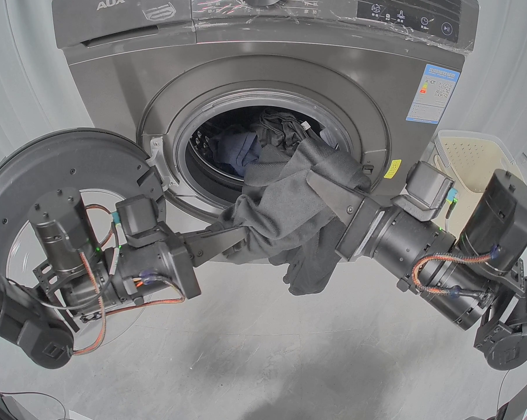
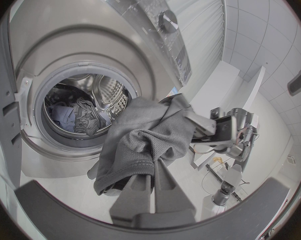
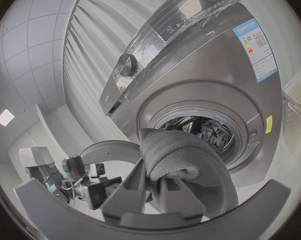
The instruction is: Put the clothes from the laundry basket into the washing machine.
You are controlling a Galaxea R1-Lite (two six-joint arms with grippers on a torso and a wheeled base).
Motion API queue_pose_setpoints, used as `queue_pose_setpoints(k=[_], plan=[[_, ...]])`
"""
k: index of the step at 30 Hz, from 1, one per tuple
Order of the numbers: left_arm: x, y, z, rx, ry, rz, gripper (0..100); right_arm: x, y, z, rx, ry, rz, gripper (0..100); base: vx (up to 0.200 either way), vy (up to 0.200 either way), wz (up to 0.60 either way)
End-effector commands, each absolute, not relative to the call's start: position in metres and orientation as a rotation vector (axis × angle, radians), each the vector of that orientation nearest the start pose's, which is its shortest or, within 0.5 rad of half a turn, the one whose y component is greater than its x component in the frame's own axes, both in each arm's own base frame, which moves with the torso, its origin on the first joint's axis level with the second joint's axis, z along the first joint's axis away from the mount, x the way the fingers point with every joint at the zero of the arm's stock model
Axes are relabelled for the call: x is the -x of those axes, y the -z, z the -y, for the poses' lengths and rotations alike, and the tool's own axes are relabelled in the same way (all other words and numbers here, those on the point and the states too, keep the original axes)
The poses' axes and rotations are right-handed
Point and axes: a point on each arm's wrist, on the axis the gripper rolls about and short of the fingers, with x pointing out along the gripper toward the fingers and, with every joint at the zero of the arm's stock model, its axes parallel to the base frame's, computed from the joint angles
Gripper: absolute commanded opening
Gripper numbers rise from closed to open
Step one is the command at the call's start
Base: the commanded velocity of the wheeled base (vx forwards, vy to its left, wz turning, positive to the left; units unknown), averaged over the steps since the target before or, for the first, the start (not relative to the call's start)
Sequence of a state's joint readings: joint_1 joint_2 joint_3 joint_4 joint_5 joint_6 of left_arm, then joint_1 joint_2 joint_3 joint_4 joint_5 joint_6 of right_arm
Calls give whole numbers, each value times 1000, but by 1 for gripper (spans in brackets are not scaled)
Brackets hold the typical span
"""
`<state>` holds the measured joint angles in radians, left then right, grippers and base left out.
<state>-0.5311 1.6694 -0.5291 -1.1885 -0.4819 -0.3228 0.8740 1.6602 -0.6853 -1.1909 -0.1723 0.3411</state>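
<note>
Pale pleated curtains (image 1: pixel 18 59) hang behind, and the floor (image 1: pixel 263 351) is smooth, mottled grey. On the floor stands the washing machine (image 1: pixel 129 83), brushed grey metal with clear film over its control panel. Its round door (image 1: pixel 59 164) is swung wide to the left. The ribbed steel drum (image 2: pixel 107 90) holds a soft blue garment (image 1: pixel 240 147) and a crumpled dark one (image 1: pixel 281 126).

In front of the mouth hangs a grey garment (image 1: pixel 281 205) of fine mesh-like knit with a stitched hem, bunched and drooping between the two arms. The left claw (image 1: pixel 234 237) is pinched tight on its lower edge. The right claw (image 1: pixel 327 191) is clamped on a thick fold nearer the rim – whether the cloth touches the rim I cannot tell.

Right of the machine stands the laundry basket (image 1: pixel 473 158), cream perforated plastic.
</note>
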Motion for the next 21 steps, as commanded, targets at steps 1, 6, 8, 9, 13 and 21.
queue_pose_setpoints(k=[1,6,8,9,13,21], plan=[[-192,-194,132,305,1051,-50,0,-187,-213,-215,-425,-719,54,100,0,0,0],[-185,-205,133,311,1075,-6,0,-187,-205,-213,-400,-726,22,100,0,0,0],[-187,-212,134,314,1076,21,0,-186,-199,-212,-381,-725,-1,100,0,0,0],[-188,-215,134,314,1073,36,0,-185,-196,-211,-370,-723,-10,100,0,0,0],[-188,-233,135,326,1051,111,0,-180,-184,-205,-321,-717,-37,100,0,0,0],[-195,-245,143,347,996,153,0,-174,-170,-201,-279,-731,-86,100,0,0,0]])
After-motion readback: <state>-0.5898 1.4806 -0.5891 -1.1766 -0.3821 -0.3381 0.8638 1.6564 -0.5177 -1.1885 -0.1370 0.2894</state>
